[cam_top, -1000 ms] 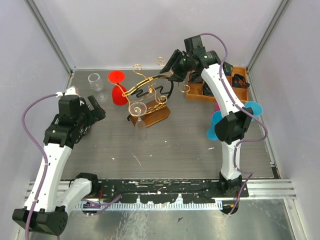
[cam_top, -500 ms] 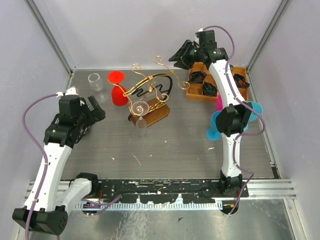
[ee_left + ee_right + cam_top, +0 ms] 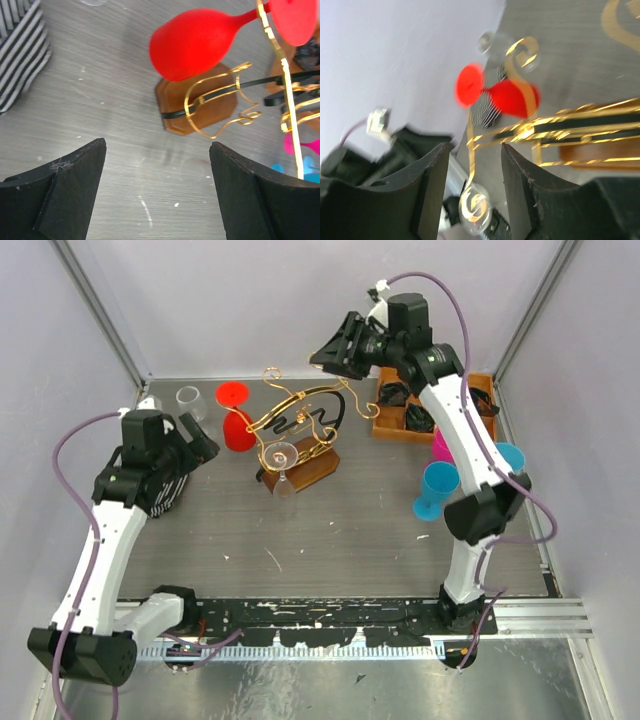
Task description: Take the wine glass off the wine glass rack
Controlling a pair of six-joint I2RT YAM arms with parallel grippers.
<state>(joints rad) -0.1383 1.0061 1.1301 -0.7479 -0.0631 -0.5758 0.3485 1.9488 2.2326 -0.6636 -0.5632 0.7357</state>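
Note:
The wine glass rack (image 3: 300,425) is a gold wire stand with a black band on a brown wooden base (image 3: 302,469). A red wine glass (image 3: 237,428) hangs at its left end, and a clear wine glass (image 3: 283,472) hangs upside down at its front. My left gripper (image 3: 197,446) is open and empty, left of the red glass. In the left wrist view the left gripper (image 3: 157,190) faces the red glass (image 3: 195,42) and the base (image 3: 200,107). My right gripper (image 3: 335,352) is open and empty above the rack's far end. The right wrist view shows the right gripper (image 3: 472,200) over a gold scroll (image 3: 476,207).
A clear glass (image 3: 189,401) stands at the far left. An orange-brown compartmented tray (image 3: 432,418) with dark items sits at the far right. Blue (image 3: 437,490) and pink (image 3: 440,445) glasses stand in front of the tray. Grey walls close the back and sides.
My right gripper rose away from the rack's right end, then swung left above its far end. My left gripper moved slightly farther and toward the red glass. The rack has settled.

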